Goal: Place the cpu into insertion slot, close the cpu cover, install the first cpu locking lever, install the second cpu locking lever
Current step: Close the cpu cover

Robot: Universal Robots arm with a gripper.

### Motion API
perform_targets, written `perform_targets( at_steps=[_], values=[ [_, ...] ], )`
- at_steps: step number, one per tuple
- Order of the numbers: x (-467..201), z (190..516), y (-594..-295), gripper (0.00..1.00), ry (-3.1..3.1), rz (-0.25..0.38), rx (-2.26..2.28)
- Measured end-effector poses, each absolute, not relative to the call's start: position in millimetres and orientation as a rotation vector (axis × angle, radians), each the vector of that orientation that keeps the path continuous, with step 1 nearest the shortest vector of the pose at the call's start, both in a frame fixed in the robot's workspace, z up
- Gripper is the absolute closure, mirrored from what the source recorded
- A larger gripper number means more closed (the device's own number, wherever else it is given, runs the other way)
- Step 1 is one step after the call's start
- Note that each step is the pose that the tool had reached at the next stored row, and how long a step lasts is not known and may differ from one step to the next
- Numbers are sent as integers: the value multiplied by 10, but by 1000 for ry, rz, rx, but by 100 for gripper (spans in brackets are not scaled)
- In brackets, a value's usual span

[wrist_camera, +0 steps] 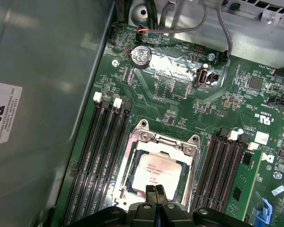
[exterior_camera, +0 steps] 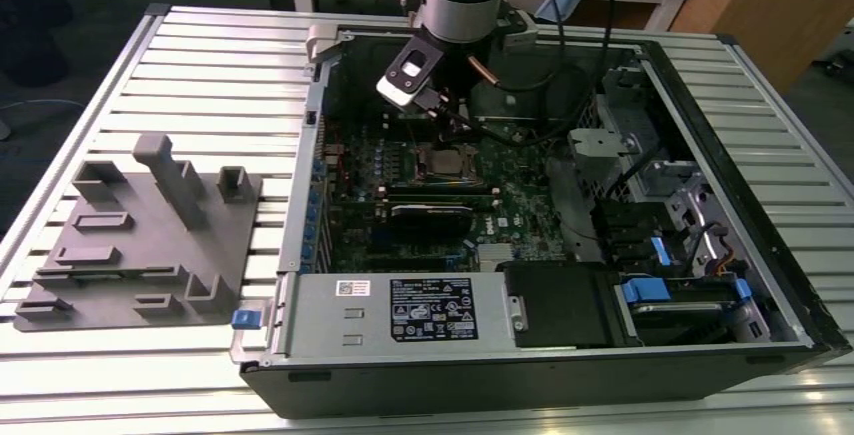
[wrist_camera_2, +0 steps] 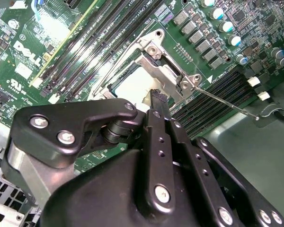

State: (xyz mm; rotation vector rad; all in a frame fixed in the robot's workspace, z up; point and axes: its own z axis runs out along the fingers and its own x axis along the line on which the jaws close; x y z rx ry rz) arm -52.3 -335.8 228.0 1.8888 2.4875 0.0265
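Position: the cpu (wrist_camera: 154, 172) lies flat in the insertion slot (exterior_camera: 441, 163) on the green motherboard (wrist_camera: 180, 94), inside the open computer case (exterior_camera: 304, 155). Its pale metal top faces up. It is square, with no long axis, and its edges run parallel to the memory slots (wrist_camera: 102, 156) that flank it on both sides.

Cover: the cpu cover (wrist_camera: 163, 141) lies down over the chip, whose top shows through the cover's window.

Lever: in the second wrist view a thin wire locking lever (wrist_camera_2: 227, 106) runs out from a corner of the cover across the neighbouring memory slots. Its hooked end sits near the bare metal floor of the case.

Gripper: the gripper (wrist_camera: 156, 191) has its fingertips pressed together with nothing between them. The tips are at the cover's edge. Contact appears likely in the second wrist view but is not certain.

Surroundings:
- A coin battery (wrist_camera: 141, 56) sits further along the board.
- In the exterior view a long black card (exterior_camera: 430, 218) lies just in front of the socket.
- The power supply (exterior_camera: 400, 305) occupies the near end of the case.
- A grey fixture tray (exterior_camera: 134, 235) rests on the slatted table (exterior_camera: 200, 55), on the exterior view's left.
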Motion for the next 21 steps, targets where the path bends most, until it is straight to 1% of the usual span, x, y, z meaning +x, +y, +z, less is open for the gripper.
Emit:
perform_targets(
  at_steps=[21],
  values=[
    [-528,2280,-3358,89,2564,28,1784]
  ],
)
